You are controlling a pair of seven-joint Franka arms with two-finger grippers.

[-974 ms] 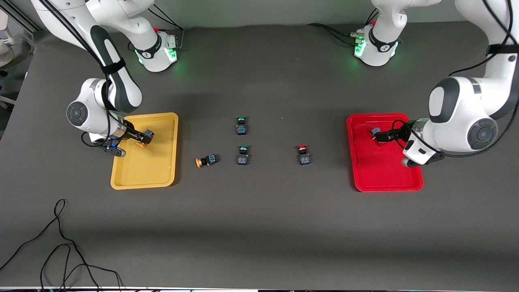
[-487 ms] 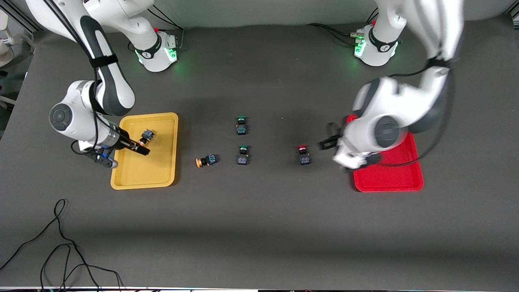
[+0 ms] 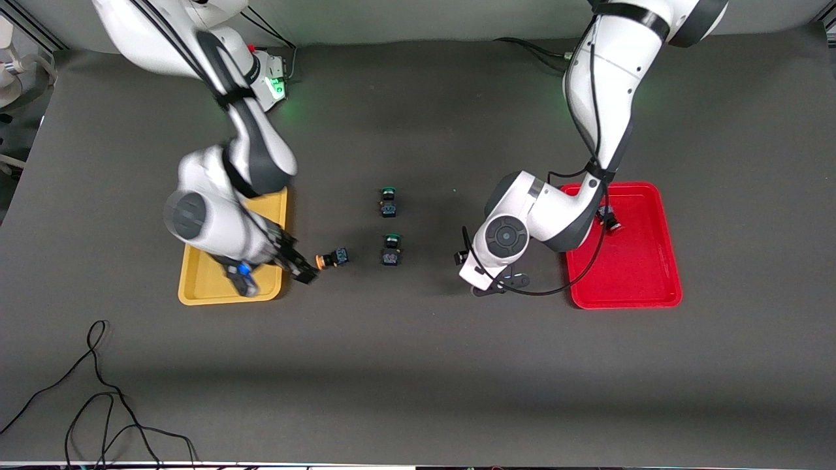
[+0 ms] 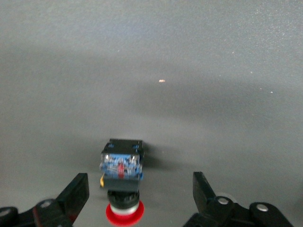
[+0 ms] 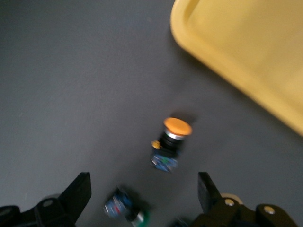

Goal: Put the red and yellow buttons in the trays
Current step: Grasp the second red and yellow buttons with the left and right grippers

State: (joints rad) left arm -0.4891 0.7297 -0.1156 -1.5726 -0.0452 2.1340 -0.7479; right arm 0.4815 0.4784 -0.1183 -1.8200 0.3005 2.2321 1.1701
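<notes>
A: Right gripper (image 3: pixel 305 273) is just off the yellow tray (image 3: pixel 196 292), jaws spread and empty, closing in on the orange-capped button (image 3: pixel 331 258) lying on the surface beside that tray.

B: And the left gripper (image 4: pixel 141 201) is over the red-capped button (image 4: pixel 122 173), jaws spread on either side, not pinching. One red button (image 3: pixel 610 220) is already in the red tray (image 3: pixel 643 297).

A: Second pickup, I'd say. Next, each drops down and squeezes the dark body.

A robotics lab: two bench-mounted arms on a dark mat-covered table (image 3: pixel 418 365), loose cables (image 3: pixel 85 405).
</notes>
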